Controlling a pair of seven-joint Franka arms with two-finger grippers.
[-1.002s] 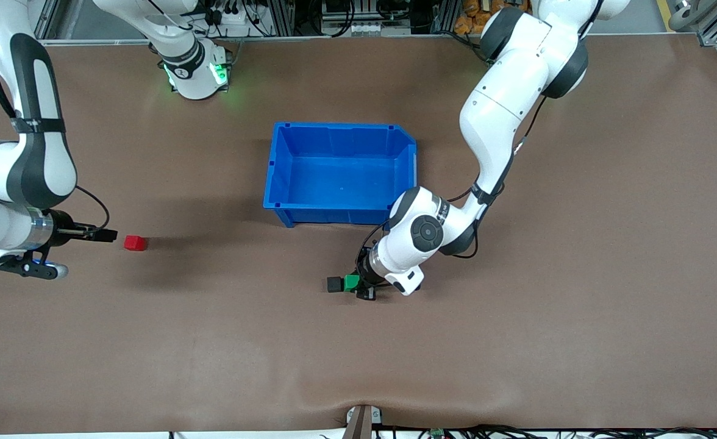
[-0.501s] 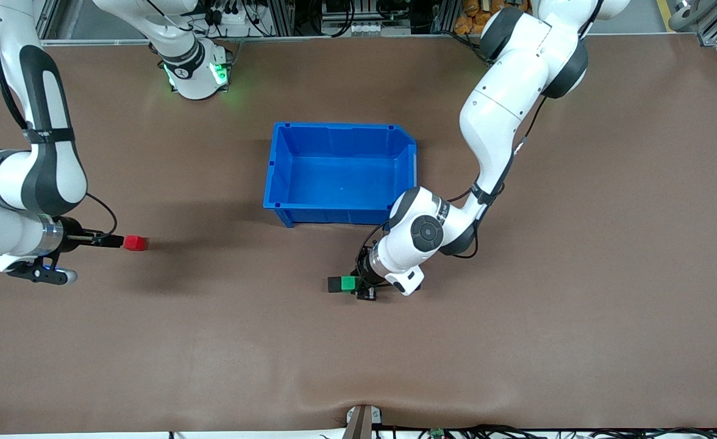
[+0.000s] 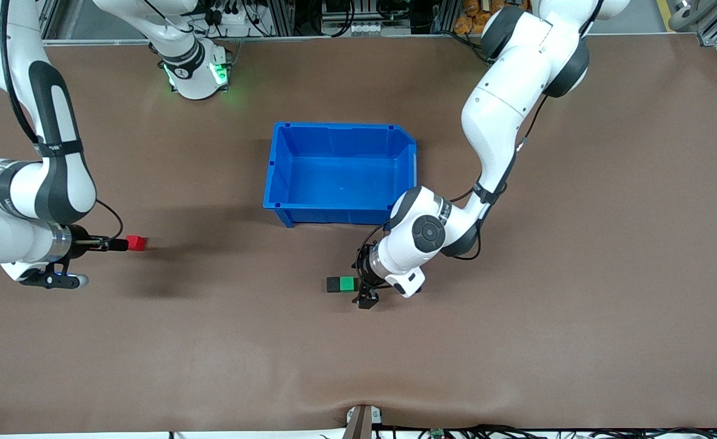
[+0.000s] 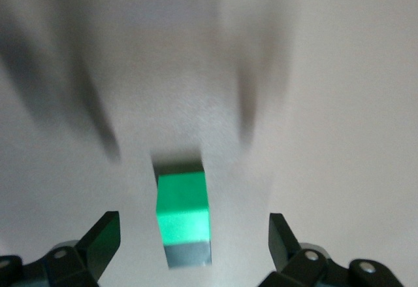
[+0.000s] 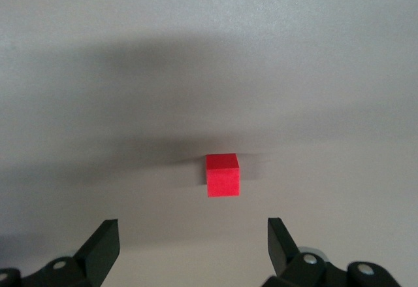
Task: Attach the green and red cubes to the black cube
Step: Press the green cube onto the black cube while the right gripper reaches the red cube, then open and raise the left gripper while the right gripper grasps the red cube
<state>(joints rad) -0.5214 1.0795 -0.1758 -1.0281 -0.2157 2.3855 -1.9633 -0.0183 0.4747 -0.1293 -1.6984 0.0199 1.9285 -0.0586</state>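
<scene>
**Front view: green cube sits against black cube, red cube lies apart**

Front view shows the green cube (image 3: 347,283) resting on the brown tabletop (image 3: 517,341), touching the black cube (image 3: 333,284). The pair lies nearer the camera than the blue bin (image 3: 279,177), the black cube on the side toward the right arm's end. The left gripper (image 3: 366,297) is just beside the green cube, on the side toward the left arm's end and slightly nearer the camera, low over the tabletop. In the left wrist view the green cube (image 4: 183,210) lies between the two spread fingers (image 4: 101,238), neither of which touches it, so this gripper is released. The grey block on the cube's near side there is the black cube.

The red cube (image 3: 136,243) sits on the tabletop well apart from the other two, toward the right arm's end. The right gripper (image 3: 119,244) is well above the tabletop, its tip only seeming to be right at the cube in the front view. The right wrist view shows the red cube (image 5: 223,174) ahead of the fingers (image 5: 281,235), which stand wide apart and clear of it, so this gripper is released as well.
</scene>
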